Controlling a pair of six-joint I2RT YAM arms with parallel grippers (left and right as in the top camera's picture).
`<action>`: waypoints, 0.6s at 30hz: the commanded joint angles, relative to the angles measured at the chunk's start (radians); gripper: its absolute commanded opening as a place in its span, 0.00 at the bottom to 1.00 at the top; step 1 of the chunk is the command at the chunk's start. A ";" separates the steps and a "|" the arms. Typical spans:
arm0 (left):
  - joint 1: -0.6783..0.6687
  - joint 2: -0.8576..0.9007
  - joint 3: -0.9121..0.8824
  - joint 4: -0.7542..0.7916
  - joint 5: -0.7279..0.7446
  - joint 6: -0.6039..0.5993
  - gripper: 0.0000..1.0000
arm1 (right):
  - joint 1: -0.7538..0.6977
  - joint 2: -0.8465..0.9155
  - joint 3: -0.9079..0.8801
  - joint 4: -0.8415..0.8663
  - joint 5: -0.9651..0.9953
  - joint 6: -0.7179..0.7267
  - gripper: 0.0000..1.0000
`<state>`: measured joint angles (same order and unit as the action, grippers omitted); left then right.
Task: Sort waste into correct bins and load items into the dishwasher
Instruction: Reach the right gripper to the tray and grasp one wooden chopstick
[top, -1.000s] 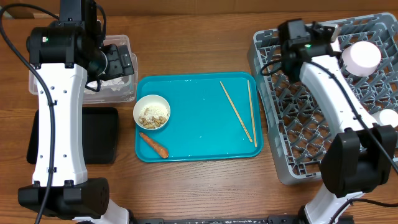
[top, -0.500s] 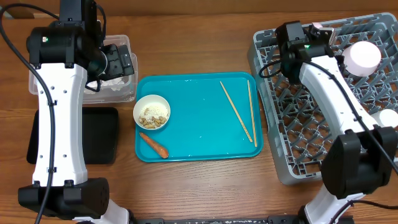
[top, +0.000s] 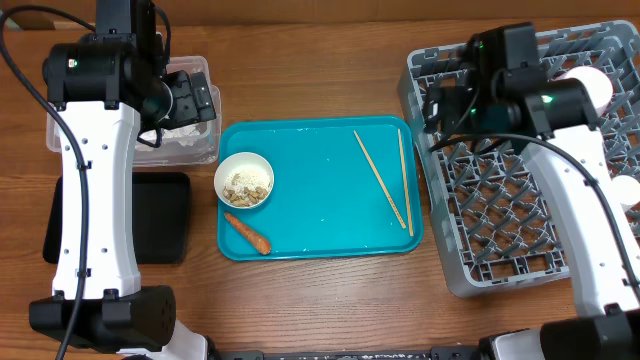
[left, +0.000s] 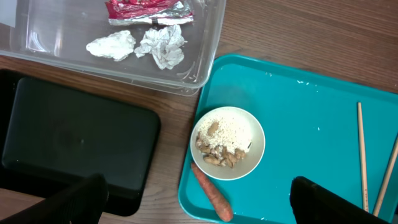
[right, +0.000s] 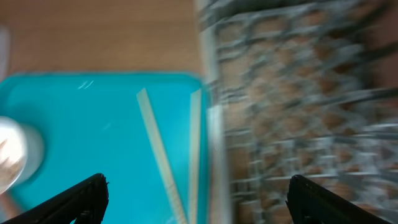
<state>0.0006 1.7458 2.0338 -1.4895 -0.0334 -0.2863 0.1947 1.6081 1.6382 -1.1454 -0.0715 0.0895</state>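
The small white bowl (top: 244, 181) with beige food scraps sits on the teal tray (top: 320, 215), with the orange carrot (top: 247, 232) beside it. Two wooden chopsticks (top: 380, 180) lie at the tray's right. The clear tub (top: 205, 150) holds the red-and-silver wrapper (left: 146, 9) and crumpled white paper (left: 158, 45). The black tray (top: 165, 215) lies in front of the tub. My left gripper (top: 195, 100) is open and empty above the tub. My right gripper (top: 440, 100) is open and empty over the left edge of the grey rack (top: 500, 200). The right wrist view is blurred and shows the chopsticks (right: 158, 149).
A pale pink round dish (top: 590, 88) stands in the rack's far right, partly behind my right arm. A white item (top: 627, 190) shows at the rack's right edge. The bowl (left: 227, 143) and carrot (left: 211, 199) show in the left wrist view.
My right arm has swung; its wrist has moved right and turned, and the gripper now faces the rack's left edge and the chopsticks. The left arm has not moved.
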 joint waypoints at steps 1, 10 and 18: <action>-0.001 0.001 0.010 0.001 0.008 -0.006 0.95 | 0.040 0.057 -0.031 -0.008 -0.163 -0.043 0.94; -0.001 0.000 0.010 0.001 0.008 -0.006 0.95 | 0.159 0.262 -0.088 -0.009 -0.116 -0.045 0.83; -0.001 0.000 0.010 0.001 0.008 -0.006 0.95 | 0.195 0.412 -0.088 0.006 -0.068 -0.045 0.82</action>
<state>0.0006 1.7458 2.0342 -1.4895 -0.0334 -0.2863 0.3824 1.9778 1.5536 -1.1439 -0.1616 0.0505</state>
